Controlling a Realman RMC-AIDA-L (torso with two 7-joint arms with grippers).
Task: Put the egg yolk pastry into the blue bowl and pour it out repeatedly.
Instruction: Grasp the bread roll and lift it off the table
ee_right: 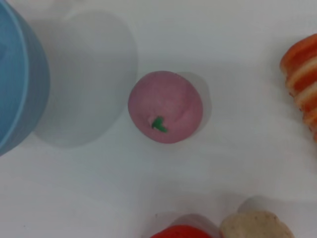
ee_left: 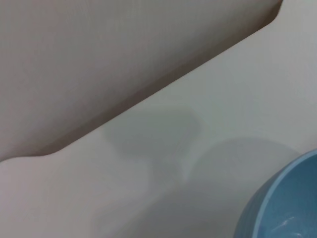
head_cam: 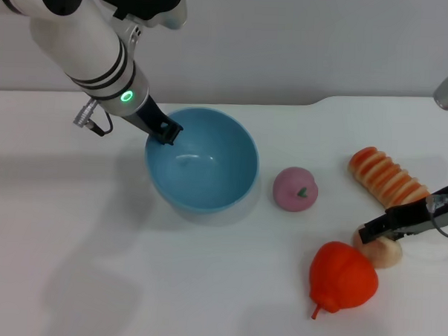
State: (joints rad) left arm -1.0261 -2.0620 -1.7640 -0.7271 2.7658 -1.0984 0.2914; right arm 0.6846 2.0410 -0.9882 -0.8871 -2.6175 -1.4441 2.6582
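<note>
The light-blue bowl [head_cam: 209, 164] stands upright on the white table left of centre and holds nothing. My left gripper [head_cam: 166, 130] is at its far-left rim, with its black fingers clamped over the rim. The bowl's edge also shows in the left wrist view [ee_left: 282, 208] and in the right wrist view [ee_right: 20, 74]. The pale beige egg yolk pastry [head_cam: 384, 254] lies on the table at the right, beside a red fruit. My right gripper [head_cam: 376, 231] hangs just over the pastry's far-left side. The pastry also shows in the right wrist view [ee_right: 256, 225].
A pink ball with a green mark [head_cam: 295, 189] lies between the bowl and the pastry, and shows in the right wrist view [ee_right: 165, 106]. An orange-and-cream striped bread roll [head_cam: 387, 179] lies behind the pastry. A red pepper-like fruit [head_cam: 343, 277] lies touching its front left.
</note>
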